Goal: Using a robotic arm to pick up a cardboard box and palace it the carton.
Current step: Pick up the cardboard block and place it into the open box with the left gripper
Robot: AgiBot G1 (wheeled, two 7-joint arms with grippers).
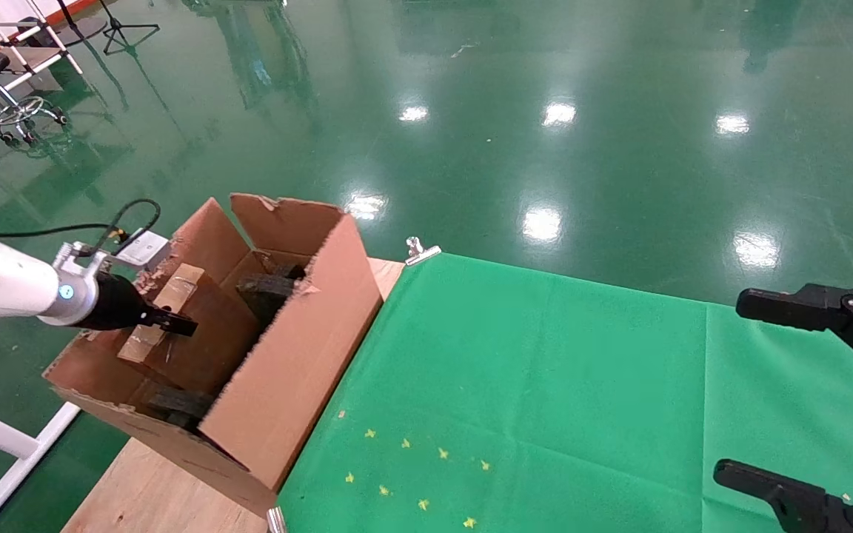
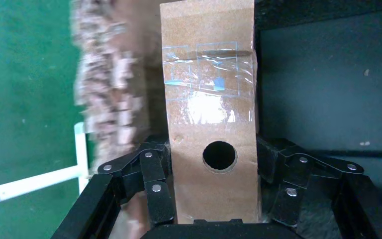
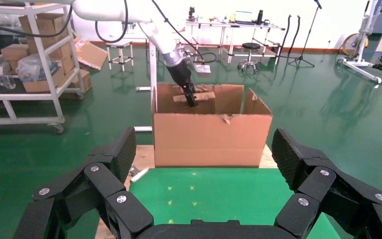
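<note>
**Brown box clamped, hanging inside the carton mouth**

Cardboard is what I have hold of: the cardboard box [image 2: 211, 114], small, taped with clear strips, a round hole in the face turned toward my wrist. My left claw [image 2: 214, 174] is clamped on its upper end, one finger [image 2: 151, 172] pressed to each narrow side. From the head view the box [image 1: 167, 296] sits tilted within the carton [image 1: 300, 355], between its ragged near flap and the dark foam pieces [image 1: 267, 290] deeper in. I cannot tell whether its far end already rests on anything.

My robotic arm [image 1: 4, 285] reaches in from the carton's outer side, over the torn edge. My right claw [image 1: 804, 392] hangs parked above the green cloth [image 1: 545, 385] of the desk, fingers spread wide and holding nothing.

Risks, as I judge them: letting go while the box is tilted could leave it propped on the foam or leaning on the wall instead of lying flat. Pulling out carelessly could snag my fingers or cable on the torn flap and drag the carton along the desk's wooden edge, which it sits close to.
</note>
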